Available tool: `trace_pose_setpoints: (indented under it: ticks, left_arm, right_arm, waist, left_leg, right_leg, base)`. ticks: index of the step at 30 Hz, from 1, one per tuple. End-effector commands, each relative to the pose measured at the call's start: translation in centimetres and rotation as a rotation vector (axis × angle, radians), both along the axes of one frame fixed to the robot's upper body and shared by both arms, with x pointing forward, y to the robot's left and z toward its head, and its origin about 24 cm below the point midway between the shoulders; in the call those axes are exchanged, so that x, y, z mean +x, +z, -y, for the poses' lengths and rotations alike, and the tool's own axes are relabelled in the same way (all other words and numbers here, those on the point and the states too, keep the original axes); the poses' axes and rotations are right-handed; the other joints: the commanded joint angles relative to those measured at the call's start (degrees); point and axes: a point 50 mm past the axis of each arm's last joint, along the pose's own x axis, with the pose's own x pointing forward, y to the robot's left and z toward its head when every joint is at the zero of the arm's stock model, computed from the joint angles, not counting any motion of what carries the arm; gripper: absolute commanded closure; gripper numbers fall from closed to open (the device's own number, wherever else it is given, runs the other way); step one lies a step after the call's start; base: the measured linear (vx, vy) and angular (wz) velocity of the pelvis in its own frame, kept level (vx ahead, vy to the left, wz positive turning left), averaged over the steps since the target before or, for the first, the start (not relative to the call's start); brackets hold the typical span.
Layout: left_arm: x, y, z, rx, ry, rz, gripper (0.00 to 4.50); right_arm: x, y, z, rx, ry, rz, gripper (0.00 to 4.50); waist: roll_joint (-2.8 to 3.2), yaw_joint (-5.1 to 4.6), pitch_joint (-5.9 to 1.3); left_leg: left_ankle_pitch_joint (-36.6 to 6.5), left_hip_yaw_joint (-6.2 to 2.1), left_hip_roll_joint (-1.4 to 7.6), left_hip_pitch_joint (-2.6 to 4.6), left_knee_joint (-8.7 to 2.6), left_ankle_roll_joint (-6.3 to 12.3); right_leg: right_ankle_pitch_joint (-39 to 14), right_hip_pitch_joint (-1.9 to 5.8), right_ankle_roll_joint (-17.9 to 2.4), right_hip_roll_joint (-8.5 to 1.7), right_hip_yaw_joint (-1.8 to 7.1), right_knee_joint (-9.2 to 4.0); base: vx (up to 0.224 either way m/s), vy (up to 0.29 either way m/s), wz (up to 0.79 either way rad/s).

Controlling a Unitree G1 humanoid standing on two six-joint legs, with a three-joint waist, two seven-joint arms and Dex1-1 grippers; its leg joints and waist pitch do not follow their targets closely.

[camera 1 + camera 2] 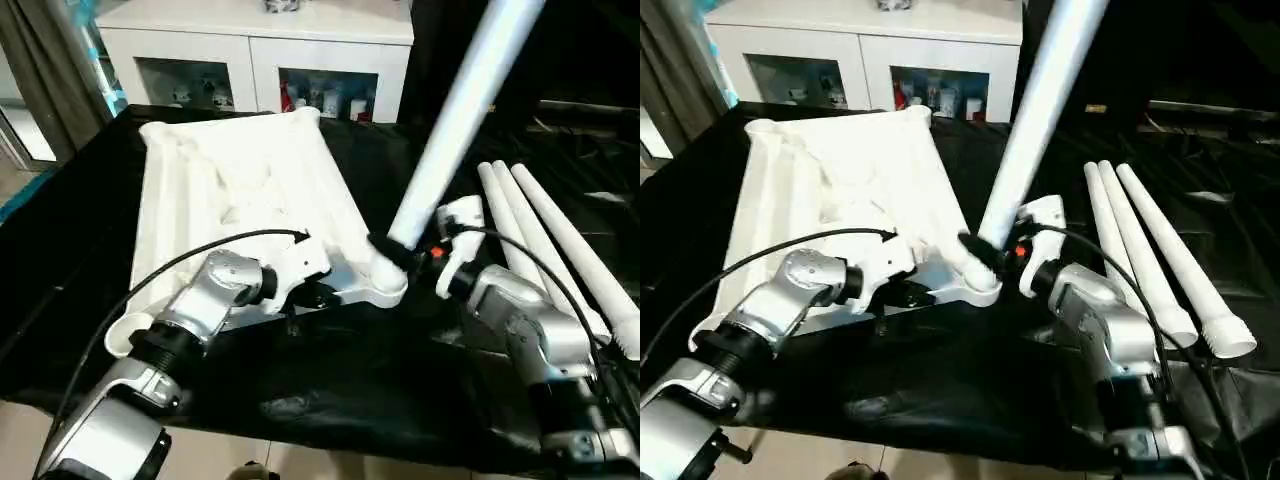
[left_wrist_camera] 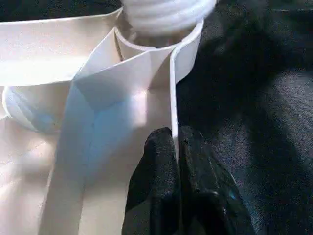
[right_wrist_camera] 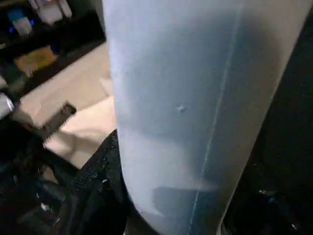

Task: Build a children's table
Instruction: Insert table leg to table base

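The children's table is in parts. Its white tabletop point(image 1: 230, 190) lies underside up on the black-draped work table. One long white leg point(image 1: 450, 120) stands tilted in the near right corner socket point(image 1: 385, 285). My right gripper point(image 1: 400, 250) is shut on that leg just above the socket; a black finger point(image 3: 98, 171) presses against the tube. My left gripper point(image 2: 177, 147) is shut on the tabletop's thin side wall point(image 2: 172, 88), close beside the same socket. Three more legs point(image 1: 1140, 250) lie side by side to the right.
The black drape point(image 1: 380, 370) runs to the table's front edge, just below my forearms. A white cabinet point(image 1: 260, 40) with glass doors stands behind the table. A curtain point(image 1: 40, 60) hangs at the far left.
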Motion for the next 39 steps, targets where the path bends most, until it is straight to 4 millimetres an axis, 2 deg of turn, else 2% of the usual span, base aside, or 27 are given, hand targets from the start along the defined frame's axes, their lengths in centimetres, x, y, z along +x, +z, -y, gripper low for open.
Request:
trace_pose_setpoints:
  ticks: [1, 8, 9, 15, 20, 22, 25, 26, 27, 31, 38, 39]
  left_arm:
    - [-0.4, -0.3, 1.0, -0.008, -0.037, -0.009, 4.5]
    - [-0.5, -0.1, 0.8, -0.021, -0.043, -0.014, 4.5]
    - [-0.6, 0.0, 0.8, -0.028, -0.051, -0.017, 4.5]
    - [-0.4, 0.2, 0.8, -0.05, -0.047, -0.01, 4.5]
    - [-0.4, 0.5, 1.0, -0.111, -0.043, -0.003, 4.5]
    - [-0.6, 0.3, 0.7, -0.094, -0.044, -0.007, 4.5]
    - [-0.7, 0.1, 0.6, -0.088, -0.045, -0.012, 4.5]
    - [-0.7, 0.0, 0.5, -0.085, -0.044, -0.013, 4.5]
    - [-0.7, 0.0, 0.5, -0.082, -0.042, -0.012, 4.5]
    - [-0.6, 0.1, 0.4, -0.08, -0.03, -0.005, 4.5]
    - [-0.2, 0.4, 0.2, -0.079, -0.013, 0.008, 4.5]
    - [-0.1, 0.5, 0.2, -0.079, -0.012, 0.009, 4.5]
  right_arm:
    - [0.3, 0.3, -0.3, -0.035, 0.029, 0.022, 2.55]
    - [0.9, -0.3, -0.6, -0.063, 0.024, 0.032, 2.56]
    - [1.1, -0.5, -0.7, -0.076, 0.019, 0.038, 2.56]
    - [1.5, -0.8, -0.8, -0.079, 0.023, 0.033, 2.56]
    - [1.5, -1.5, -0.7, -0.082, 0.028, 0.019, 2.56]
    - [1.4, -2.0, -0.7, -0.081, 0.031, 0.007, 2.56]
    - [1.2, -2.3, -0.6, -0.072, 0.032, -0.005, 2.56]
    - [1.1, -2.5, -0.5, -0.059, 0.028, -0.016, 2.56]
    - [0.9, -2.8, -0.4, -0.045, 0.022, -0.028, 2.56]
    - [0.6, -3.6, 0.2, -0.001, -0.008, -0.062, 2.56]
    - [0.0, -5.0, 1.1, 0.073, -0.082, -0.107, 2.57]
    - [0.0, -5.1, 1.2, 0.084, -0.09, -0.109, 2.57]
  waist:
    - [-0.61, -0.28, -4.09]
    - [-0.79, -0.4, -3.93]
    - [-0.84, -0.45, -3.95]
    - [-0.93, -1.0, -3.79]
    - [-1.06, -1.08, -3.76]
    - [-1.23, -1.06, -3.69]
    - [-1.16, -1.07, -3.68]
    - [-1.42, -1.1, -3.65]
    - [-1.25, -1.05, -3.68]
    - [-1.34, -0.99, -3.74]
    - [-0.91, -0.94, -3.76]
    - [-1.03, -0.97, -3.74]
  left_leg:
    - [-9.3, -0.81, 2.97, 1.22, -3.94, 0.81]
    - [-9.9, -0.73, 2.96, 1.26, -4.01, 0.86]
    - [-9.6, -0.76, 2.95, 1.09, -4.0, 0.91]
    - [-10.4, -0.77, 2.98, 1.14, -4.12, 1.27]
    - [-10.5, -0.72, 2.98, 1.14, -4.14, 1.46]
    - [-10.7, -0.7, 2.97, 1.1, -4.16, 1.57]
    - [-10.8, -0.72, 3.0, 1.13, -4.21, 1.64]
    - [-10.8, -0.69, 2.98, 1.11, -4.24, 1.71]
    - [-11.0, -0.72, 3.01, 1.14, -4.25, 1.77]
    - [-10.7, -0.72, 3.1, 1.15, -4.29, 1.86]
    - [-11.5, -0.78, 3.08, 1.22, -4.43, 1.64]
    - [-11.8, -0.75, 3.13, 1.23, -4.46, 1.62]
  right_leg:
    - [-4.1, 2.37, -13.4, -4.79, 2.49, -4.31]
    - [-6.8, 2.13, -13.0, -4.87, 2.49, -4.59]
    - [-6.6, 2.23, -13.0, -4.91, 2.49, -4.48]
    - [-8.0, 2.14, -13.0, -4.82, 2.44, -4.67]
    - [-8.5, 2.05, -13.1, -4.86, 2.45, -4.72]
    - [-9.3, 2.07, -12.9, -4.89, 2.49, -4.81]
    - [-9.6, 2.01, -12.8, -4.87, 2.54, -4.85]
    - [-9.8, 2.0, -12.7, -4.83, 2.52, -4.89]
    - [-10.2, 1.99, -12.6, -4.92, 2.55, -4.89]
    - [-9.7, 1.97, -12.7, -4.92, 2.55, -4.85]
    - [-9.2, 1.86, -13.1, -4.85, 2.46, -4.9]
    - [-9.3, 1.86, -13.2, -4.91, 2.51, -4.98]
  base:
    - [0.0, 0.0, 0.0]
    - [0.0, 0.0, 0.0]
    - [0.0, 0.0, 0.0]
    - [0.0, 0.0, 0.0]
    - [0.0, 0.0, 0.0]
    - [0.0, 0.0, 0.0]
    - [0.0, 0.0, 0.0]
    - [0.0, 0.0, 0.0]
    - [0.0, 0.0, 0.0]
    - [0.0, 0.0, 0.0]
    - [0.0, 0.0, 0.0]
    - [0.0, 0.0, 0.0]
